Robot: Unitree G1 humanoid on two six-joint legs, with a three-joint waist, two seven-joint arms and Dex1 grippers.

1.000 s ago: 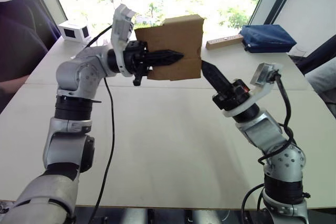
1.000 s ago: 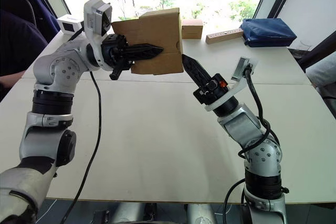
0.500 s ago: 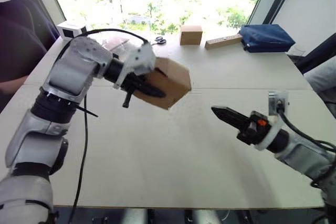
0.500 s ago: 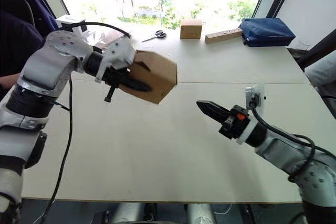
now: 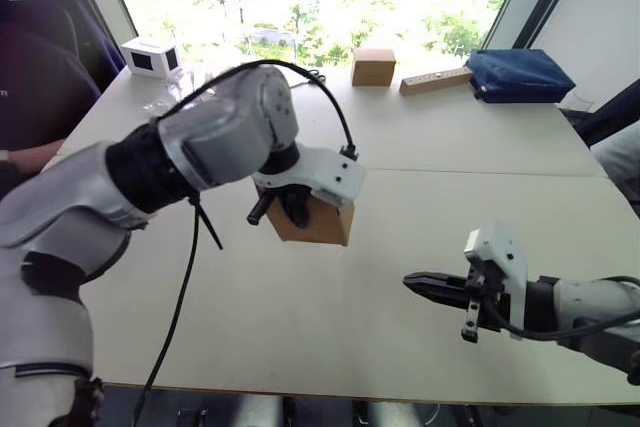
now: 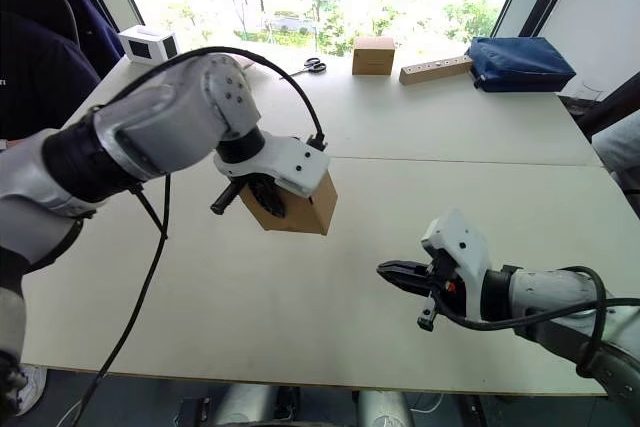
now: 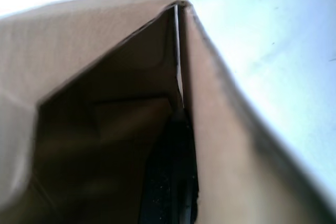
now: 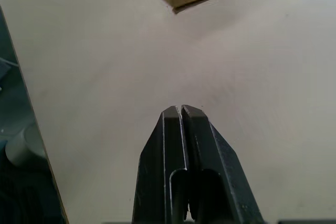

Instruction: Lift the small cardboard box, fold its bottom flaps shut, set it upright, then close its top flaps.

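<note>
Fingers (image 6: 268,194) of left gripper (image 5: 290,209) pinch unmarked small cardboard box (image 5: 325,223); no writing legible.

left claw (image 5: 292,209) behind wrist, small cardboard box (image 5: 318,224) partly hidden

The small cardboard box (image 6: 300,209) is plain brown corrugated cardboard with no marks. It is near the middle of the surface (image 6: 400,147), under the left end effector (image 5: 292,209) — one black finger (image 7: 173,182) reaches inside its open end, against a wall. The box seems slightly tilted; whether its lower edge touches the surface cannot be told.
</note>
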